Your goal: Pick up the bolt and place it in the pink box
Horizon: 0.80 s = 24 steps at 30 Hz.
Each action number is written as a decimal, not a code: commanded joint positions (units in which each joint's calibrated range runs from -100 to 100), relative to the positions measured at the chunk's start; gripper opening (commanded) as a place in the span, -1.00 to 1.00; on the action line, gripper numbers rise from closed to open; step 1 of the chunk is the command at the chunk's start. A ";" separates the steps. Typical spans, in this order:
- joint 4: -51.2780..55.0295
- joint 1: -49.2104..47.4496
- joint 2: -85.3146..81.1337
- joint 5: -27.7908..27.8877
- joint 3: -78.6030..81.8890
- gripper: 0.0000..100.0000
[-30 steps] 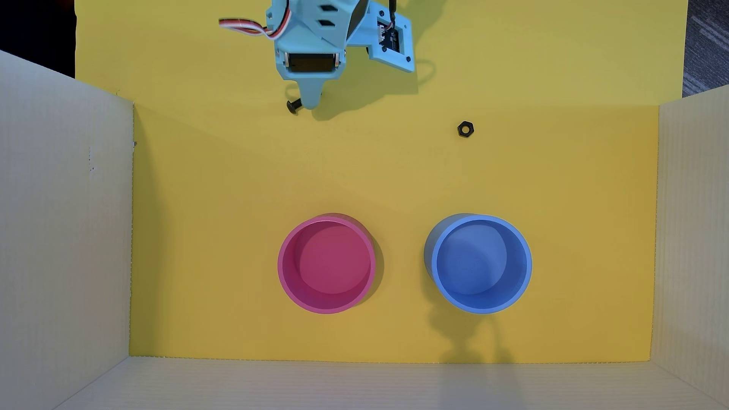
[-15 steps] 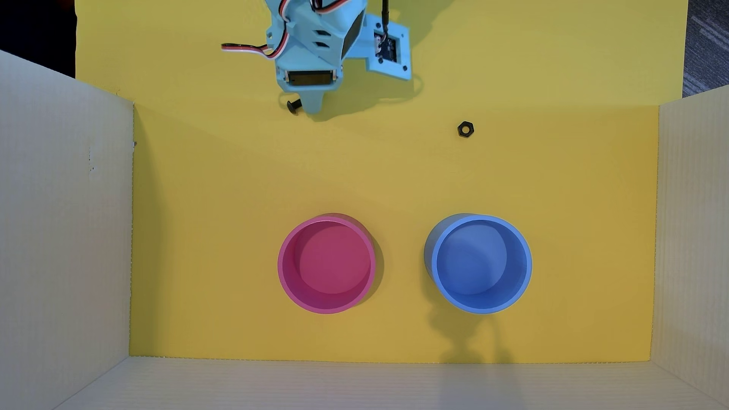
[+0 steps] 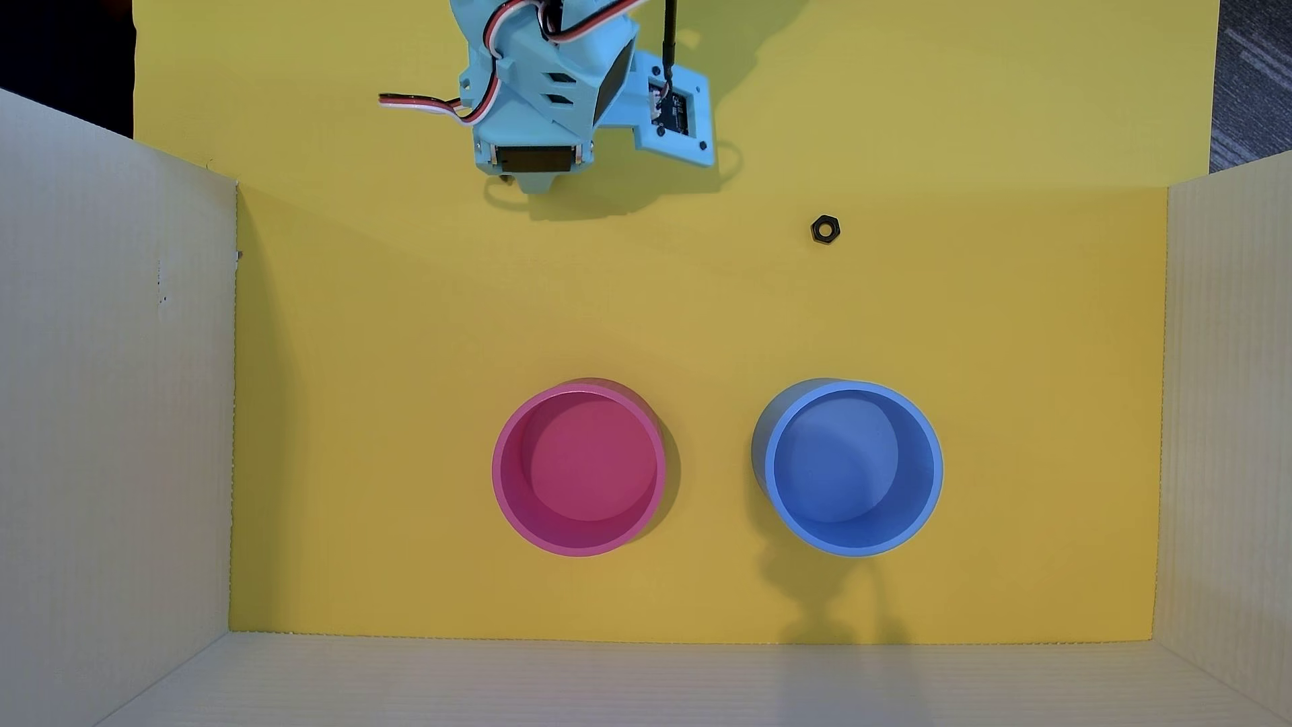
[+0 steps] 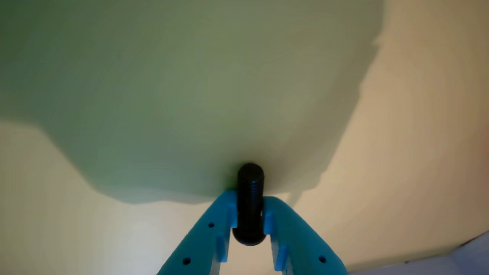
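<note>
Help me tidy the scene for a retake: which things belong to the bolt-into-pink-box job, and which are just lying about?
Part of the job:
- bolt, clamped between the gripper fingers in the wrist view
- pink box, empty

Just lying about:
- blue container, empty, right of the pink one in the overhead view
- hex nut on the yellow mat

1. The overhead view is bright, evenly lit and sharp; the hex nut (image 3: 826, 228) reads crisply.
2. Soft shadows fall to the right of the pink box (image 3: 579, 468) and below the blue round container (image 3: 850, 467), so light probably comes from the upper left.
3. The wrist view is dimmer, soft and washed out; a large greenish shadow covers the yellow sheet (image 4: 420, 133).
4. The bolt (image 4: 250, 202) shows faint threads but blurred edges.
</note>
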 commanded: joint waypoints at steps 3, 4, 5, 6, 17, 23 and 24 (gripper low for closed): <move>0.49 0.03 1.04 -4.55 -9.57 -0.97; 1.26 -0.05 1.04 -5.23 -11.38 -0.97; 2.46 -0.19 1.04 -5.85 -13.46 -0.97; 4.01 -0.41 1.04 -6.63 -15.63 -0.97; 15.08 -5.20 1.80 -13.20 -36.44 -0.97; 15.08 -9.54 1.88 -15.18 -39.88 -0.97; 15.08 -10.20 1.88 -15.39 -39.88 -0.97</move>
